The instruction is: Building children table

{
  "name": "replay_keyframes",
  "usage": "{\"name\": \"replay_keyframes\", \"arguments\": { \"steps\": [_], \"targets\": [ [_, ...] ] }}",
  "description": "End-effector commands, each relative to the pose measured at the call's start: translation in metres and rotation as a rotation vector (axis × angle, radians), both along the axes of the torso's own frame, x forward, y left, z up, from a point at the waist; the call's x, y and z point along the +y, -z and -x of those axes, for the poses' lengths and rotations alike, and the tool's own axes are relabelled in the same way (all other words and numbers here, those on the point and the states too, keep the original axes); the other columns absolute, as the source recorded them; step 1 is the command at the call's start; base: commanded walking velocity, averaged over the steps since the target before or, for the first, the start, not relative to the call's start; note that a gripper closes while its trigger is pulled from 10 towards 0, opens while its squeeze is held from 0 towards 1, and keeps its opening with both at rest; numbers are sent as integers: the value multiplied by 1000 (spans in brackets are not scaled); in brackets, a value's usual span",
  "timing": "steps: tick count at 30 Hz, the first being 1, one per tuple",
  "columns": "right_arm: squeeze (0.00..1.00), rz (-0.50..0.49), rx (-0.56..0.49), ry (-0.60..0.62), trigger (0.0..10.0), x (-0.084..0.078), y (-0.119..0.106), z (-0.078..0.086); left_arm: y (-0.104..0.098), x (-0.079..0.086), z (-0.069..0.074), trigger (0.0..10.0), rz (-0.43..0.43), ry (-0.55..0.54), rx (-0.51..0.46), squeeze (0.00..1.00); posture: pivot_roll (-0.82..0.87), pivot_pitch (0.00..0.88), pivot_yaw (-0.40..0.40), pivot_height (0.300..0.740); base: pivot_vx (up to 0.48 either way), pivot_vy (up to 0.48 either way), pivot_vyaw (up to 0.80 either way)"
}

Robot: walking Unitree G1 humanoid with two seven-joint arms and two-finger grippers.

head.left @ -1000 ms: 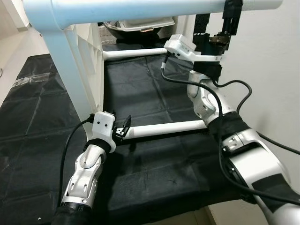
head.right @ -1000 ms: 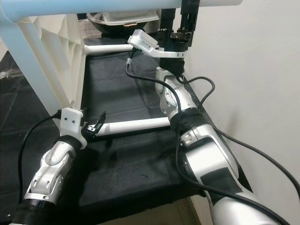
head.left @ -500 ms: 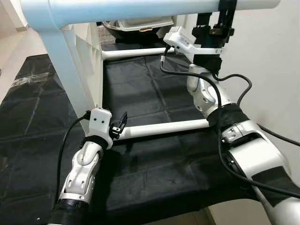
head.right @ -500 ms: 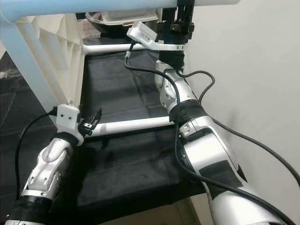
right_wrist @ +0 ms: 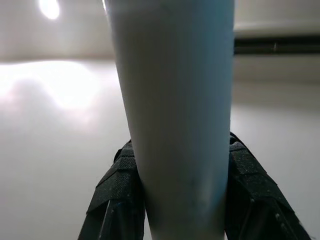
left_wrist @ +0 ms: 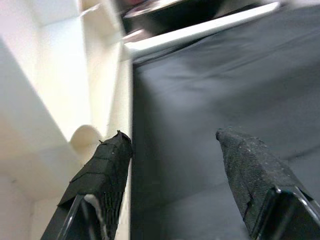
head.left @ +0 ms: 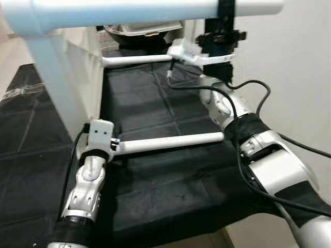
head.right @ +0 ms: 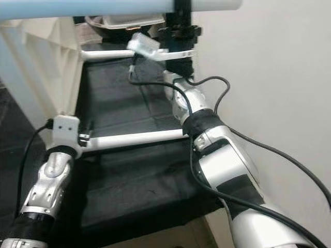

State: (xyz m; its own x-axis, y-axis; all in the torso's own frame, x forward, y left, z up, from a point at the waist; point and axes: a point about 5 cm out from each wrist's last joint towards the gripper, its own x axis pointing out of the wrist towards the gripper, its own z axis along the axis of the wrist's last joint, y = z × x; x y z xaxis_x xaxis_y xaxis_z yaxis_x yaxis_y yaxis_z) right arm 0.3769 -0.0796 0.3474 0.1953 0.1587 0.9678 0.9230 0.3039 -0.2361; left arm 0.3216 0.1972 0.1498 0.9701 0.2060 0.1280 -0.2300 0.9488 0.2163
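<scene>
**Right gripper clamped on the top tube, left gripper spread wide below**

Right gripper [head.left: 226,8] is up high against the wall side, its two long black fingers closed around the pale blue-white plastic tube [head.left: 129,9] that runs across the top of the frame — in the right wrist view that tube [right_wrist: 172,115] stands squarely between the fingers [right_wrist: 120,195], both pads pressed to its sides. Firm grip, no gap to be seen.

Down low, the left gripper [left_wrist: 172,150] has its fingers spread wide apart, holding nothing. One black finger [left_wrist: 107,167] lies against the edge of the cream-white plastic side panel [head.left: 83,72]; the other finger hangs over the black cloth sheet [head.left: 155,175] covering the work table. In the left eye view the left gripper [head.left: 115,145] sits right at the near end of the lower white crossbar tube [head.left: 170,141], by the foot of the side panel — whether a finger actually touches that bar cannot be told from here.

The children's table itself is a half-built frame: the top tube overhead joins a thick pale leg [head.left: 49,77] on the left, the ribbed side panel stands upright behind it, and two white crossbars stretch rightwards, the lower one nearer and a farther white crossbar [head.left: 137,59] behind. Beyond the far bar sits a dark round basin [head.left: 139,32] with a pale tray resting in it.

A plain white wall [head.left: 289,77] stands to the right. No writing or brand marks can be read anywhere.
</scene>
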Motion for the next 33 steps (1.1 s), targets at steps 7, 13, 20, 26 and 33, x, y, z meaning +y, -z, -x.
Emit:
{"name": "replay_keyframes", "arguments": {
  "steps": [7,13,20,26,33],
  "targets": [
    [0,-195,-97,48,0,-39,-39,2,-17,154,55,10000,-120,-671,28,0,12,66,30,740,0,0,0],
    [0,-260,-49,27,0,-48,-48,0,-91,200,65,10000,-282,-742,-130,0,23,57,33,740,0,0,0],
    [0,-410,267,-44,0,-52,-17,-20,-182,198,56,10000,-515,-514,-238,0,49,51,31,740,0,0,0],
    [0,-616,635,-147,0,-47,44,-35,-225,162,36,10000,-697,-212,-258,0,61,50,30,740,0,0,0],
    [0,-754,814,-145,0,-61,88,-37,-270,135,17,10000,-808,-73,-308,0,65,53,42,740,0,0,0]
  ]
}}
